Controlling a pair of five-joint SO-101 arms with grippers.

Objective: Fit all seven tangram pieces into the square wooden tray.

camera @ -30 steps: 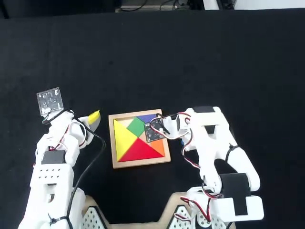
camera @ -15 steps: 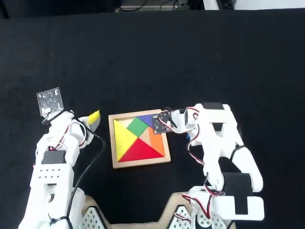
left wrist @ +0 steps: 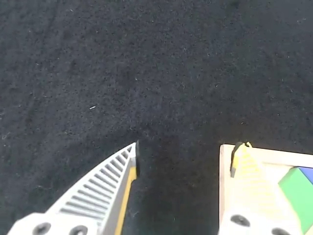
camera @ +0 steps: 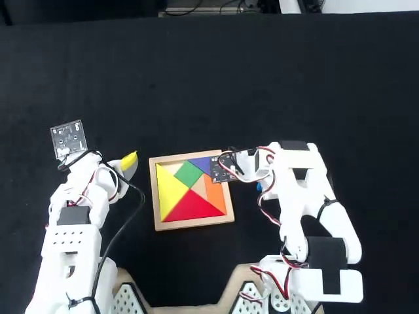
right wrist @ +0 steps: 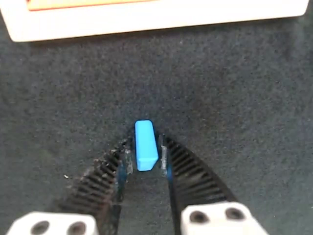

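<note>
The square wooden tray (camera: pixel 154 196) lies in the middle of the black table. It holds a yellow triangle (camera: pixel 170 186), a green square (camera: pixel 188 173), a purple piece (camera: pixel 201 162), a red triangle (camera: pixel 196 207) and an orange piece (camera: pixel 217 192), with a small patch of bare wood (camera: pixel 199 186) between them. My right gripper (right wrist: pixel 145 142) is closing on a small blue piece (right wrist: pixel 145 145), standing on edge on the black cloth just off the tray's rim (right wrist: pixel 146 22). The right gripper (camera: pixel 259 188) hangs beside the tray's right side. My left gripper (left wrist: pixel 186 147) is open and holds nothing, by the tray's corner (left wrist: pixel 226 154).
The left gripper (camera: pixel 129 163) sits left of the tray. Black cloth covers the whole table (camera: pixel 262 85), with wide free room behind the tray. The arms' bases stand at the near edge.
The right arm has drawn back from over the tray to its right side, the blue piece now between its fingers. The left arm has stayed put.
</note>
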